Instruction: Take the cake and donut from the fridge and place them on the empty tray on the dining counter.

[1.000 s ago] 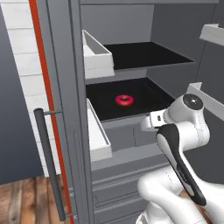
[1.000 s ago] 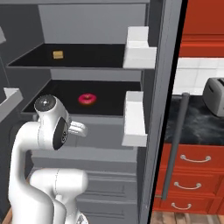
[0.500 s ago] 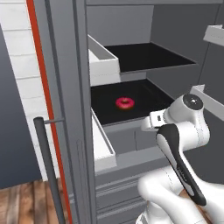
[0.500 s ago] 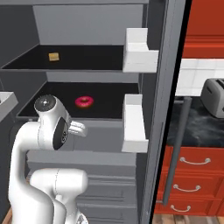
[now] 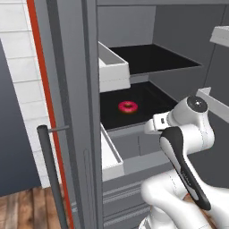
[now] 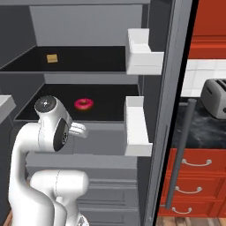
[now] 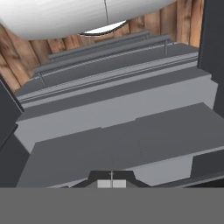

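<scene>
The fridge [image 6: 88, 31] stands open in front of me. The pink-iced donut [image 5: 128, 106] [image 6: 83, 103] lies on its middle black shelf. On the upper shelf, toward the back left, sits the small tan cake [image 6: 52, 58]. My arm [image 5: 190, 134] is folded low in front of the shelves, below and nearer than the donut. In the hand view my gripper [image 7: 111, 183] is shut with nothing in it and looks down at the grey drawer fronts [image 7: 118, 109]. The tray and the dining counter are out of view.
White door bins [image 6: 142, 53] [image 5: 112, 67] jut from both open doors beside the shelves. A long handle [image 6: 178, 154] hangs on the right door. Beyond it a toaster [image 6: 215, 97] stands on a dark counter over red drawers [image 6: 194, 176]. Wooden floor [image 5: 22, 205] lies at left.
The whole picture has shifted a little: the base has crept closer to the fridge. The arm keeps its folded pose, and the donut and cake lie where they were.
</scene>
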